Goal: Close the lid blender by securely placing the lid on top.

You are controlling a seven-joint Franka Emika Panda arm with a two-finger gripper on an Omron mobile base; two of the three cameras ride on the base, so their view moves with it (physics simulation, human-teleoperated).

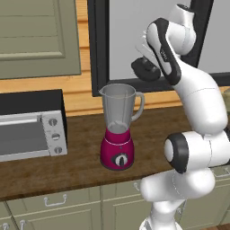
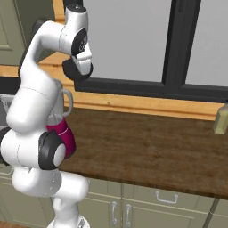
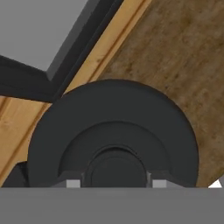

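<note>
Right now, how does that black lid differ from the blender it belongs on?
The lid is a flat black disc with a raised knob; the blender is a tall clear jar on a magenta base. The lid hangs in the air, clamped by its knob in the gripper, up and right of the jar; the blender stands on the wooden counter, its mouth open. Both look round, and similar in width at the jar's mouth.

No readable text, label, brand or number appears on the blender (image 1: 117, 130), its dial, or the toaster oven (image 1: 31, 130).

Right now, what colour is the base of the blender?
Magenta, with a silver-white dial; the blender base shows best in the left base view.
</note>
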